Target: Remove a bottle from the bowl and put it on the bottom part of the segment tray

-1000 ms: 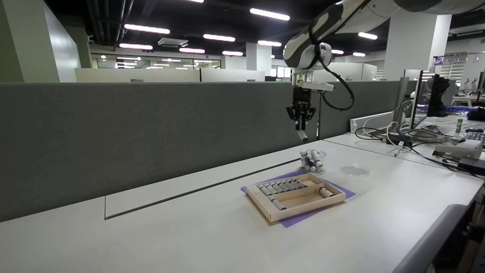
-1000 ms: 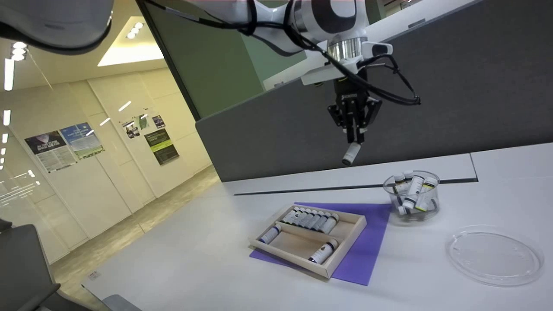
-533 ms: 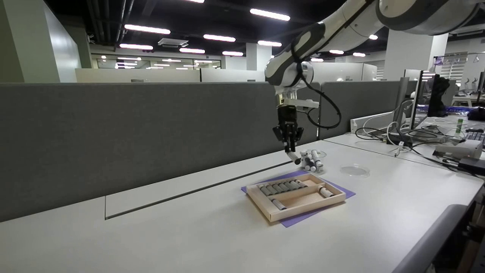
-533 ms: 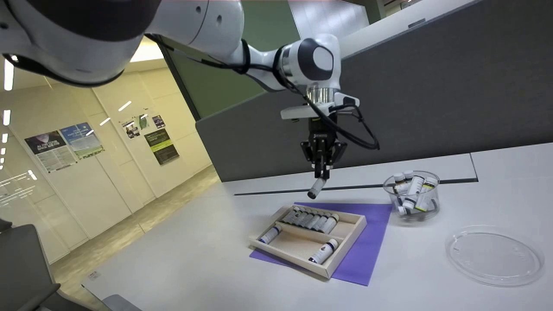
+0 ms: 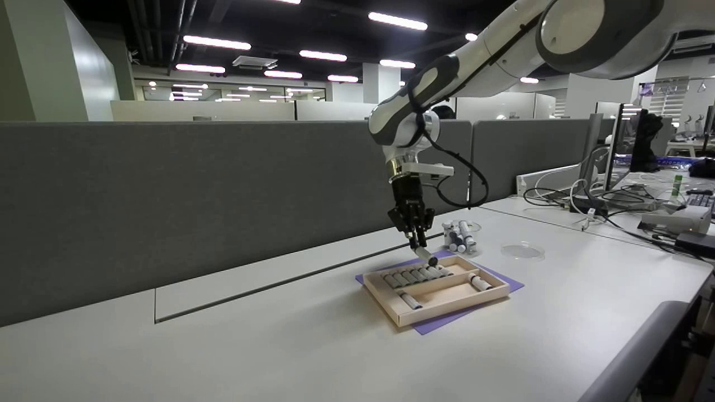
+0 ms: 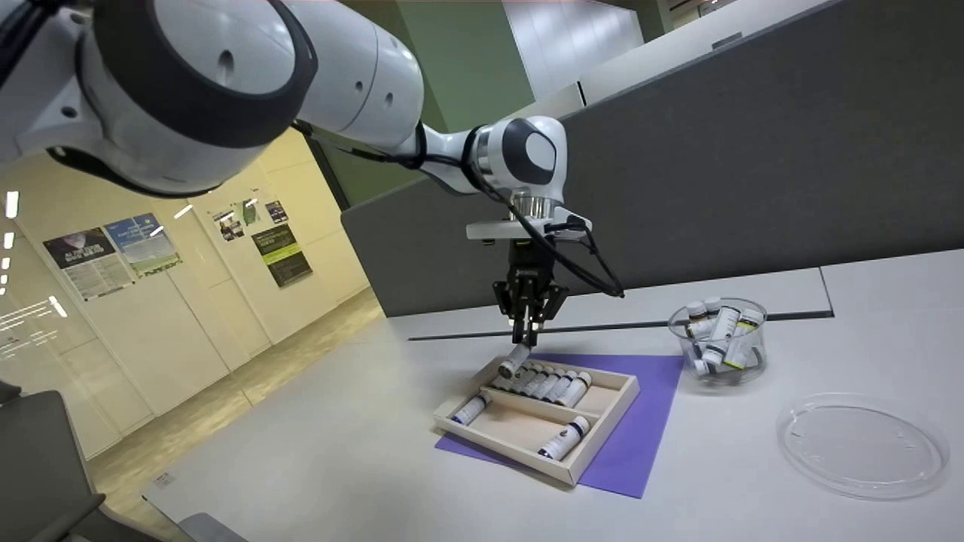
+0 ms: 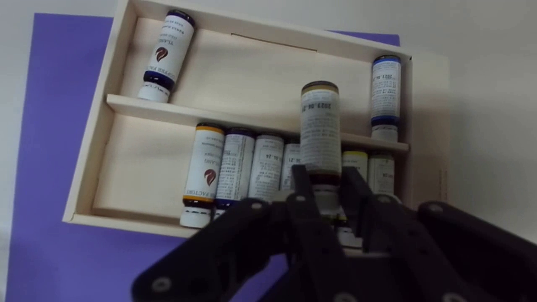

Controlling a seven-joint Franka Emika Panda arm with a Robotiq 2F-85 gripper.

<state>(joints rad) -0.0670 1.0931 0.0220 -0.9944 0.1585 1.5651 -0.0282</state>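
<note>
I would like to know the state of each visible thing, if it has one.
Segment tray: uncovered, partly filled.
Tray bottles: lying down.
Held bottle: capped, tilted, above the segment tray.
Gripper: closed on the held bottle.
Bowl: uncovered.
Bowl bottles: jumbled.
Clear disc: flat, apart from the bowl.
Purple sheet: flat, partly covered.
Ceiling lights: lit.

Office, grey partition (image 5: 223, 218), white desk (image 5: 268, 352), keyboard (image 5: 700, 201)

"Where are the cameras looking from?"

"In an exterior view, out across the desk (image 5: 251, 346) to the partition (image 5: 223, 212), ceiling lights (image 5: 397, 21) beyond. Nearer the bowl (image 6: 760, 346), in an exterior view, the camera sits tilted, posters (image 6: 280, 260) aslant."

"Anything shared?"

"Tray (image 6: 520, 430), bowl and partition, in both exterior views."

"And the wrist view?"

"Close over the tray, facing down, gripper (image 7: 325, 174) across the lower part."
</note>
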